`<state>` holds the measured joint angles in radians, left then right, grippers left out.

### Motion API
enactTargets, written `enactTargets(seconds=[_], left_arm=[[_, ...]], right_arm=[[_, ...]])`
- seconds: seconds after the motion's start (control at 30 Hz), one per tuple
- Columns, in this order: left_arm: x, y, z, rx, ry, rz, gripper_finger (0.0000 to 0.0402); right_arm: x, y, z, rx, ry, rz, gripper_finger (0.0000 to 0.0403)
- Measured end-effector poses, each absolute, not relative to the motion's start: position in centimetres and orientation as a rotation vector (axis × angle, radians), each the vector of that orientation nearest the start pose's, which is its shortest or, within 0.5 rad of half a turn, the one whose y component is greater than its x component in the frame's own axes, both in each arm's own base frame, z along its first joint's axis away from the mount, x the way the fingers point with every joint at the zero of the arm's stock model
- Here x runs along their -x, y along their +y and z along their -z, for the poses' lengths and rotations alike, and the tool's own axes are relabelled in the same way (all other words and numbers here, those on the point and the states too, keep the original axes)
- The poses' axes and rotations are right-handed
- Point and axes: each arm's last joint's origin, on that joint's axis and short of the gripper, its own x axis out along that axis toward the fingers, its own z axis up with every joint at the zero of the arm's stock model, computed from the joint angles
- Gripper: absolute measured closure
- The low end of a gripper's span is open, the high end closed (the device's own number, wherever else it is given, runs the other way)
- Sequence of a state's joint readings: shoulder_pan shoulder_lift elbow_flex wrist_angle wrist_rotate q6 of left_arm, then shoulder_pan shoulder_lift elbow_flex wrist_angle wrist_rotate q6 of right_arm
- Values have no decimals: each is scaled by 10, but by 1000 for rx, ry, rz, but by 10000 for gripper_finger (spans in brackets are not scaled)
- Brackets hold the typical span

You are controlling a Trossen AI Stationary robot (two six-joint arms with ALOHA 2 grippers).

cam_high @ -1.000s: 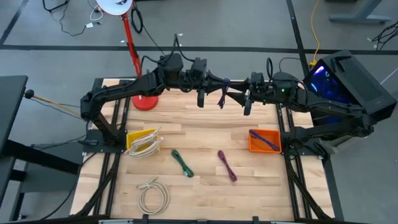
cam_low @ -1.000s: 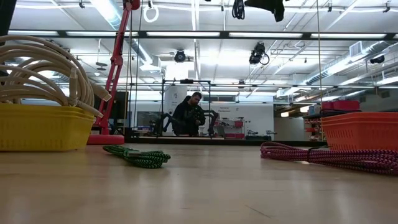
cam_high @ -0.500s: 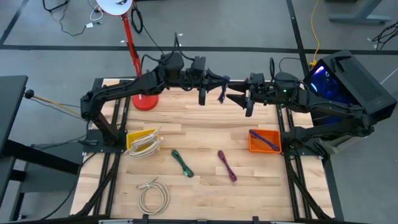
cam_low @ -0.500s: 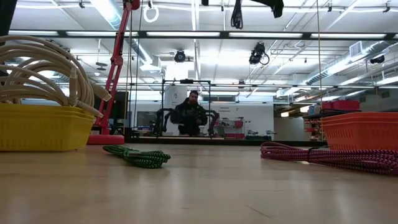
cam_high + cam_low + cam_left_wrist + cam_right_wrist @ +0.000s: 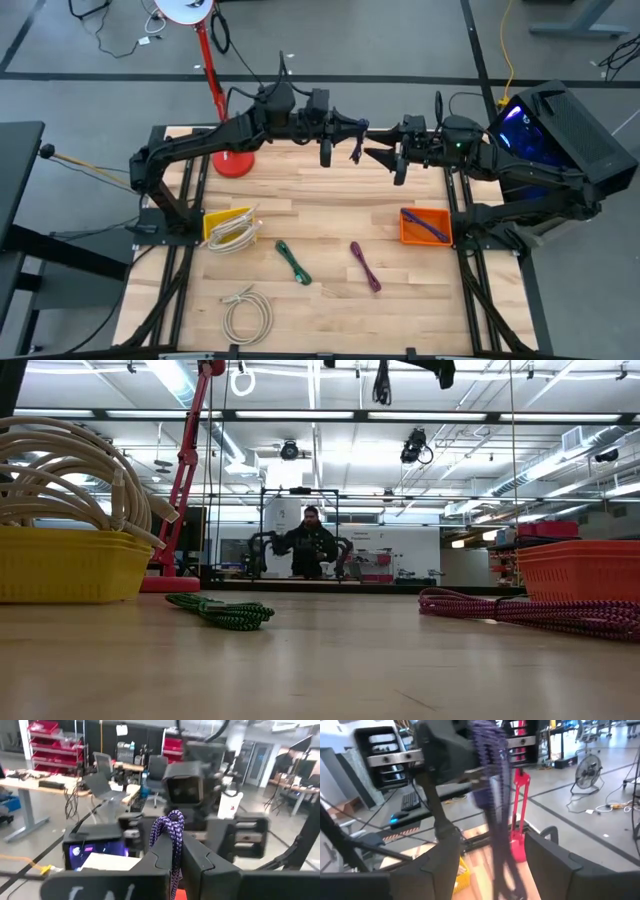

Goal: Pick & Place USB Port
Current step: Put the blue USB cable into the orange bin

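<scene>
Overhead, purple cable (image 5: 172, 837), no legible labels.

A braided purple USB cable (image 5: 356, 143) hangs bunched above the table at about 12 o'clock, pinched between the shut fingers of the left gripper (image 5: 352, 130); its looped top (image 5: 170, 822) stands above the fingers. A second purple braided cable (image 5: 365, 266) lies folded at 5 o'clock, and a third (image 5: 428, 226) rests in the orange plastic bin (image 5: 408, 235) at 3 o'clock. A green braided cable (image 5: 293, 262) lies coiled near the centre; a beige one (image 5: 247, 312) at 7 o'clock.
</scene>
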<state>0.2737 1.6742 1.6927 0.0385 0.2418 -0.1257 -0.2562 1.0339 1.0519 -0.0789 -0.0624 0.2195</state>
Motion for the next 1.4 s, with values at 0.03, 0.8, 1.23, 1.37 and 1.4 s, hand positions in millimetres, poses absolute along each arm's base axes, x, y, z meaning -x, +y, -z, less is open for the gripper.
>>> enactTargets(seconds=[0.03, 0.8, 1.23, 1.37, 1.4], left_arm=[[-376, 96, -437, 112, -73, -20, 385], [-383, 89, -435, 144, -107, 10, 365], [-381, 98, -433, 180, -72, 42, 262], [-377, 113, -426, 216, -5, -4, 213], [-375, 118, -425, 222, 14, -23, 204]], right_arm=[[-220, -56, -389, -228, 32, 201, 181], [-238, -61, -379, -198, 53, 200, 383], [-232, -74, -372, -227, 133, 264, 383], [-220, -82, -363, -262, 253, 325, 383], [-215, -83, -358, -278, 310, 344, 383]])
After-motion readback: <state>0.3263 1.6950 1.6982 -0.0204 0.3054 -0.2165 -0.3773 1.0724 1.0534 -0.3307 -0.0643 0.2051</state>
